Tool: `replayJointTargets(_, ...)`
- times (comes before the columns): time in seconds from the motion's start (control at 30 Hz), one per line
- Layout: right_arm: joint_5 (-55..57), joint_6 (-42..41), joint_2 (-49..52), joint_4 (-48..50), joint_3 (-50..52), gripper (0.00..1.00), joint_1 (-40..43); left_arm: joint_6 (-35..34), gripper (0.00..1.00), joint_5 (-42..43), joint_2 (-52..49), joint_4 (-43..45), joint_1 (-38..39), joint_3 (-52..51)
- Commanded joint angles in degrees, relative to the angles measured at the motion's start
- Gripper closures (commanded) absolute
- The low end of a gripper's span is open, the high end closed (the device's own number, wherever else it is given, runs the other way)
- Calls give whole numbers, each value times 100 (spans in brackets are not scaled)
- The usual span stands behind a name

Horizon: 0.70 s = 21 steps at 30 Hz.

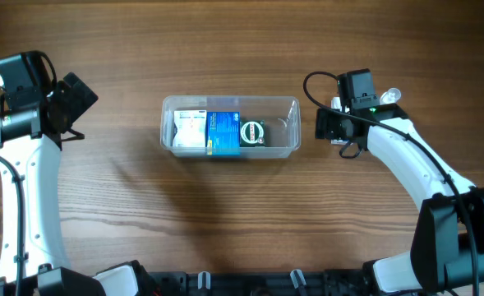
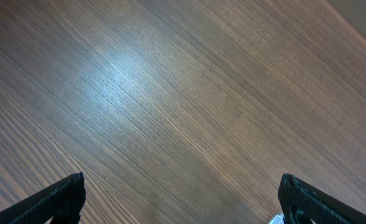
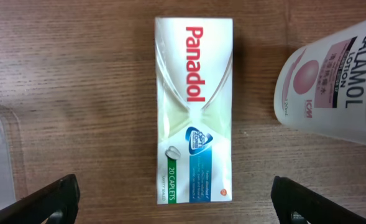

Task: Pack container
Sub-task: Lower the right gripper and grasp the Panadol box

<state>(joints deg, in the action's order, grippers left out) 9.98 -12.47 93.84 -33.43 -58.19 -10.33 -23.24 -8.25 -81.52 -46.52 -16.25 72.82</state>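
Bearing the container [image 1: 284, 136], wood-grain table [image 1: 242, 49].

Table [image 1: 242, 214] wood-grain, slight sheen. Container [image 1: 284, 136] clear glossy plastic. Panadol box [image 3: 194, 109] glossy cardboard. Lotion bottle [image 3: 332, 87] smooth plastic.

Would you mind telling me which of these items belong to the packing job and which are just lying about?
Job: container, holding a white box, blue box and round dark item; Panadol box and Calamine lotion bottle, likely next.
Lying about: nothing I can see, just the wooden table.
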Motion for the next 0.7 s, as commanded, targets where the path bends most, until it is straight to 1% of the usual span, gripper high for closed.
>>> replayJointTargets(0.0,-105,46,98,-26,57,0,9,28,0,9,50,7,-26,4)
replayJointTargets(0.3,-103,44,205,107,59,0,9,28,0,9,52,7,-26,4)
replayJointTargets(0.5,-94,57,612,719,57,0,9,28,0,9,52,7,-26,4)
replayJointTargets(0.57,-79,188,723,960,57,0,13,28,0,9,52,7,-26,4)
replayJointTargets(0.67,9,197,791,1115,57,0,52,28,0,9,52,7,-26,4)
